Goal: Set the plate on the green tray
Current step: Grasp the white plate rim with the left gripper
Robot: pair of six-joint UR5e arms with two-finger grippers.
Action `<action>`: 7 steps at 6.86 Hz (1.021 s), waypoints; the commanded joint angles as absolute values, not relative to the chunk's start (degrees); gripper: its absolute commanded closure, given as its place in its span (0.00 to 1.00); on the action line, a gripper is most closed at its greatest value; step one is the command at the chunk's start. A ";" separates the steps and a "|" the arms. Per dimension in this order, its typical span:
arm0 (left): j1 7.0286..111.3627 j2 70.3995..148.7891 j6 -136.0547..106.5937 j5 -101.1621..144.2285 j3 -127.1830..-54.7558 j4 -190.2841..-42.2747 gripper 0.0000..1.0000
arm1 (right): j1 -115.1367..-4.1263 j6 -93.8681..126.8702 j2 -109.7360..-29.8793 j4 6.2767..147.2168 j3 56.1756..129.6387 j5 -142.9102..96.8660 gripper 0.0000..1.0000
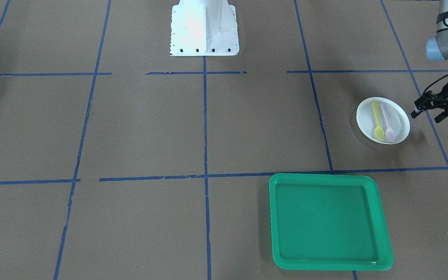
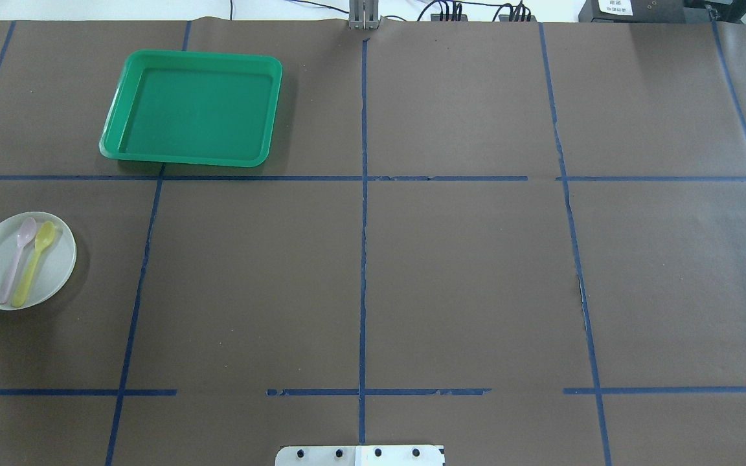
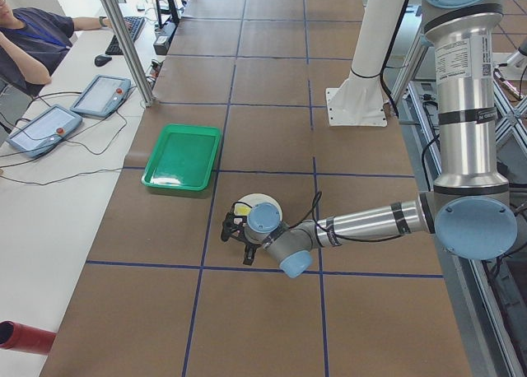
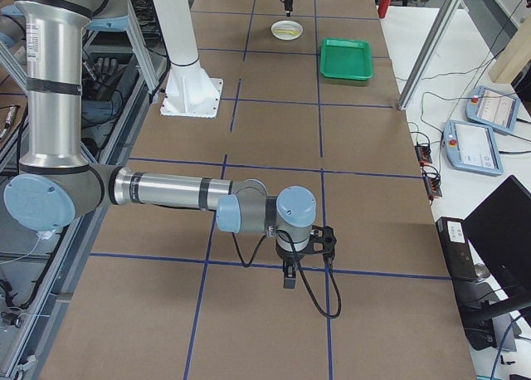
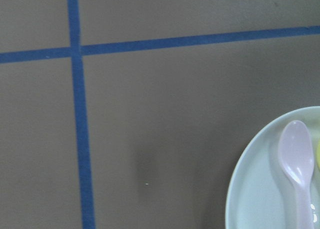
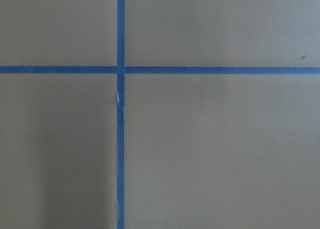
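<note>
The white plate (image 1: 364,116) lies on the table with a yellow spoon (image 1: 377,122) and a pink spoon (image 1: 388,124) in it. It also shows in the overhead view (image 2: 56,272) at the far left and in the left wrist view (image 5: 255,189). The green tray (image 1: 325,177) lies empty, separate from the plate, toward the operators' side; it also shows in the overhead view (image 2: 192,57). My left gripper (image 1: 426,116) is open and empty, just beside the plate's outer edge, not touching it. My right gripper (image 4: 288,276) hangs low over bare table far from both; it is open.
The robot's white base (image 1: 204,29) stands at the middle of the table's robot side. Blue tape lines (image 2: 363,226) divide the brown table cover. An operator (image 3: 33,39) sits at a side desk with teach pendants (image 3: 99,95).
</note>
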State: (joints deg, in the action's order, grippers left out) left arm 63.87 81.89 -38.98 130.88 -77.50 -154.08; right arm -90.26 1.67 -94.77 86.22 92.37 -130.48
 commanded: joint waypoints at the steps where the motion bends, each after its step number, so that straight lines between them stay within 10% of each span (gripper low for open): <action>1: 60.04 81.91 -40.78 130.78 -77.52 -155.21 0.01 | -90.26 1.67 -94.83 86.22 92.37 -130.52 0.00; 3: 59.50 82.09 -40.96 131.48 -77.52 -154.87 0.99 | -90.26 1.67 -94.75 86.22 92.37 -130.52 0.00; 7: 60.37 82.70 -41.22 144.61 -77.96 -154.34 1.00 | -90.26 1.67 -94.83 86.22 92.37 -130.52 0.00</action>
